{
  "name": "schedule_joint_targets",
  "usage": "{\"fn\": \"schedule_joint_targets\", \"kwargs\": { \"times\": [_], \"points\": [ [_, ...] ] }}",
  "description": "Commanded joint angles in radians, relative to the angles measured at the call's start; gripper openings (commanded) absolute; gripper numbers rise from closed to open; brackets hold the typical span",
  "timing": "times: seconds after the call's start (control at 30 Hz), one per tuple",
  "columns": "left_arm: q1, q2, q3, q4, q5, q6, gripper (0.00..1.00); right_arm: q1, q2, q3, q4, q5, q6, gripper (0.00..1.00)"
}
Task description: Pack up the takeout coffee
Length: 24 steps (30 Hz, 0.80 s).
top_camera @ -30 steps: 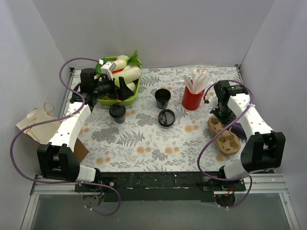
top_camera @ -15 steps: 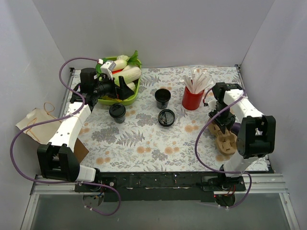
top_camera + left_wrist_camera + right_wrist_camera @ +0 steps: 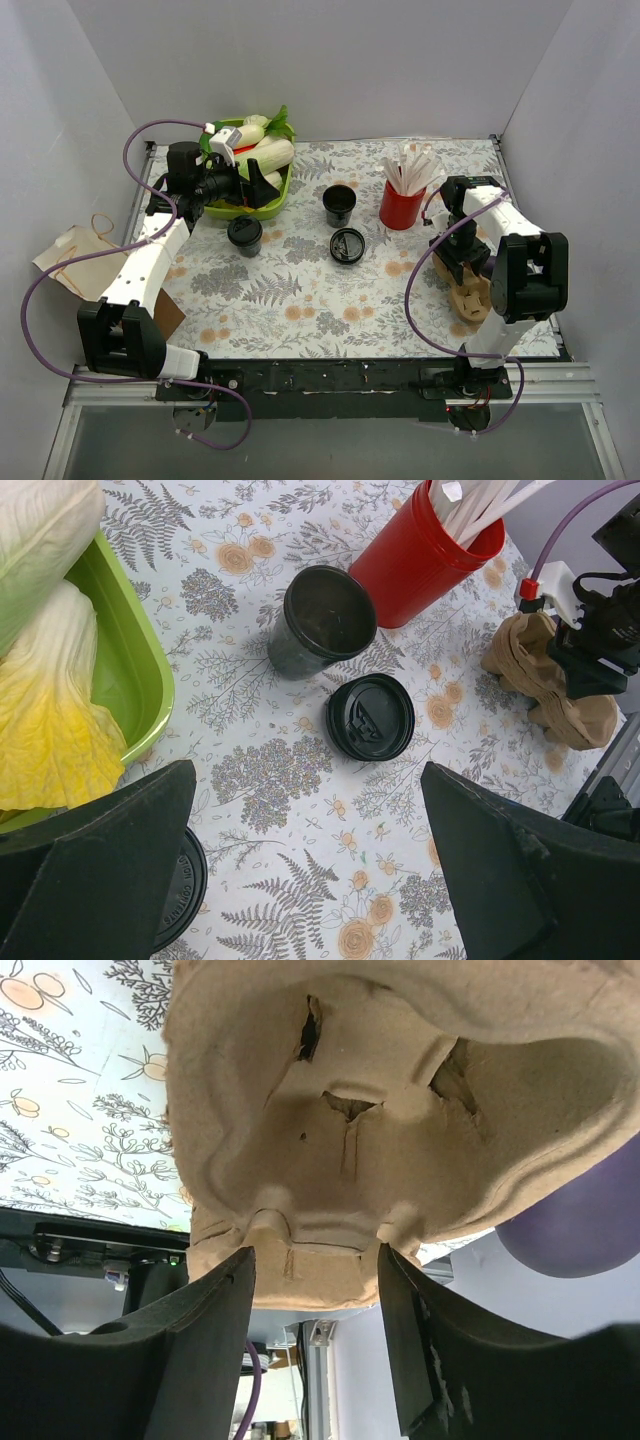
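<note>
The right tool [image 3: 317,1260] was seen with its jaws parted, astride the rim of the pulp carrier [image 3: 400,1110] at the right side of the worktop [image 3: 300,300]. The left tool [image 3: 262,188] was held wide open and empty by the green tray [image 3: 140,680]. The takeout coffee [image 3: 244,236] was stood lidded just before that tray, left of an open black cup [image 3: 339,205] and a loose lid [image 3: 347,245].

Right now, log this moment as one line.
left gripper open, near green tray | right gripper open, astride cup carrier rim | takeout coffee untouched
</note>
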Motion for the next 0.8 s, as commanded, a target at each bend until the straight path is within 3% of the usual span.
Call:
{"fn": "schedule_joint_targets", "kwargs": {
  "times": [0.0, 0.67, 0.77],
  "points": [
    [-0.003, -0.013, 0.009, 0.001, -0.003, 0.011, 0.98, -0.017, 0.012, 0.010, -0.013, -0.002, 0.010, 0.60],
    [-0.003, -0.004, 0.010, 0.002, 0.000, 0.008, 0.98, -0.051, 0.085, 0.037, -0.007, -0.002, 0.010, 0.50],
    [-0.003, -0.007, 0.007, 0.002, -0.003, 0.010, 0.98, -0.052, 0.092, 0.049, -0.008, 0.004, 0.010, 0.43]
  ]
}}
